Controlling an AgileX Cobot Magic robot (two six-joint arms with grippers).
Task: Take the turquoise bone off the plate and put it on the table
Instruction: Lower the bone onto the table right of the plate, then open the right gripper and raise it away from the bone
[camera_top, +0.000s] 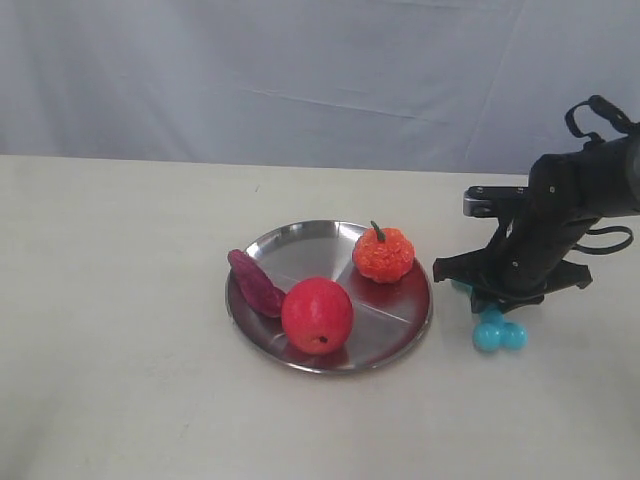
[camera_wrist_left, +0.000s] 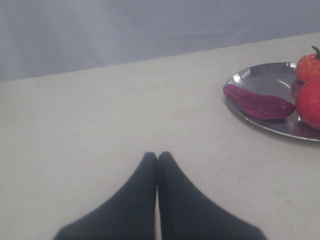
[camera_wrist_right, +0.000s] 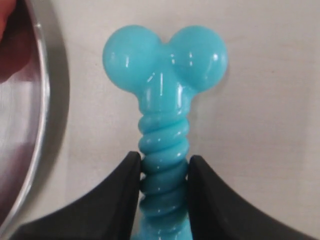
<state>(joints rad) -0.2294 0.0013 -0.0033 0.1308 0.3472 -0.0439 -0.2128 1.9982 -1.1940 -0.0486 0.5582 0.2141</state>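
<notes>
The turquoise bone is off the plate, just past its right rim, with its knobbed end low on the cream table. My right gripper is shut on the bone's ribbed shaft. In the right wrist view both black fingers press the shaft of the bone at the right gripper, and the plate's rim runs alongside. My left gripper is shut with nothing in it, over bare table short of the plate. It does not show in the exterior view.
On the plate lie a red ball, an orange pumpkin toy and a purple sweet potato. The left wrist view shows the purple sweet potato, the red ball and the pumpkin. A grey cloth backs the table.
</notes>
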